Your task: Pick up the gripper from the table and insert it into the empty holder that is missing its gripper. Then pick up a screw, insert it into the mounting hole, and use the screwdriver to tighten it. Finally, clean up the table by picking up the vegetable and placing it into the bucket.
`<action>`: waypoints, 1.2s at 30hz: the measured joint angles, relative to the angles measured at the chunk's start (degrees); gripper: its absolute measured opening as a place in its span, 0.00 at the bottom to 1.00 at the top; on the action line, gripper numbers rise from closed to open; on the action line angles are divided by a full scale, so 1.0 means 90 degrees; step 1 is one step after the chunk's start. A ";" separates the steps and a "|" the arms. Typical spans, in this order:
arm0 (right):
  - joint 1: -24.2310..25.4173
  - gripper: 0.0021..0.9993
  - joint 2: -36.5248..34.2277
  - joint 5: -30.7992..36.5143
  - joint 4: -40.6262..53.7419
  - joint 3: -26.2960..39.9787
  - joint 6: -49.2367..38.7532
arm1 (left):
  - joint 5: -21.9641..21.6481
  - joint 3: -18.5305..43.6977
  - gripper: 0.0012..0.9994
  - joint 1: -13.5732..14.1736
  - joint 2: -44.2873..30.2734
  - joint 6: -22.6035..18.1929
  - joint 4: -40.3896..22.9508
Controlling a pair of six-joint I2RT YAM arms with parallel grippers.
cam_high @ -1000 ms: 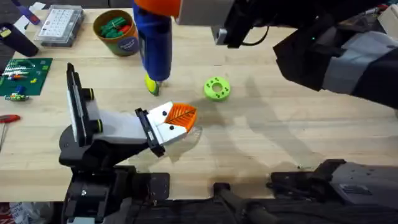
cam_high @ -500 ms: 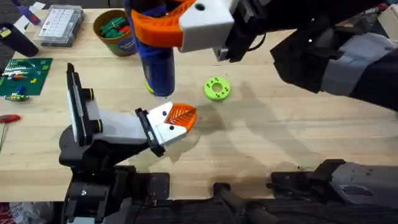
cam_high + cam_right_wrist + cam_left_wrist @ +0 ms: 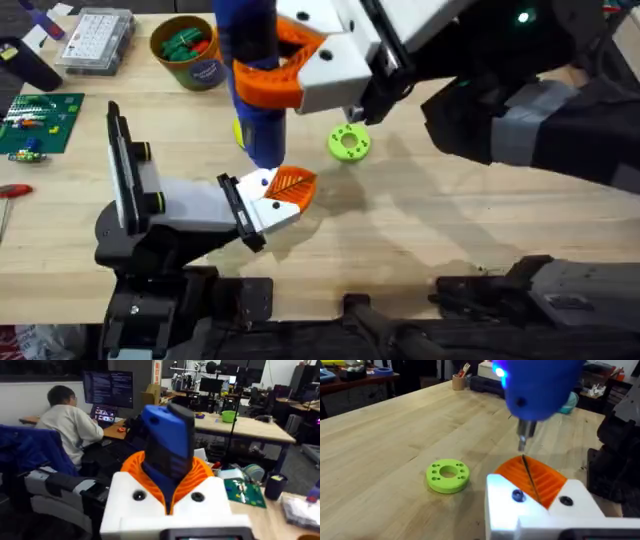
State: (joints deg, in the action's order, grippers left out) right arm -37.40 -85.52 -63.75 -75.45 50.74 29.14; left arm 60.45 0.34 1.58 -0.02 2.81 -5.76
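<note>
Pale wood bench [image 3: 450, 230], carrying all items. Holder [image 3: 165, 215]: front left, gripper [image 3: 285, 192] already seated at its tip. Right hand [image 3: 300, 60]: clamped around the screwdriver [image 3: 255, 90], raised over the holder's tip. Change noted: a second ago the blue barrel stood farther back, over the vegetable [image 3: 238, 132]; now its metal tip hangs just above the orange pad, near the mounting hole. Judged: tightening about to begin. Bucket [image 3: 188, 50]: rear left. Left hand: shut, still. Vegetable uncollected.
</note>
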 joint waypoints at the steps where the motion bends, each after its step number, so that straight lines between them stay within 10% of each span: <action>1: -0.0014 0.01 0.0000 0.0000 0.0001 -0.0021 0.0025 | 0.0000 0.0000 0.00 0.0000 0.0001 0.0000 0.0000; 36: -0.0367 0.01 -0.0054 0.0007 0.0361 -0.0026 -0.0726 | 0.0000 0.0000 0.00 0.0000 0.0001 0.0000 0.0000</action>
State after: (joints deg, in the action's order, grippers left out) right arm -40.71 -86.00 -63.68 -72.20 50.50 22.61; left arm 60.45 0.34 1.58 -0.01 2.81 -5.76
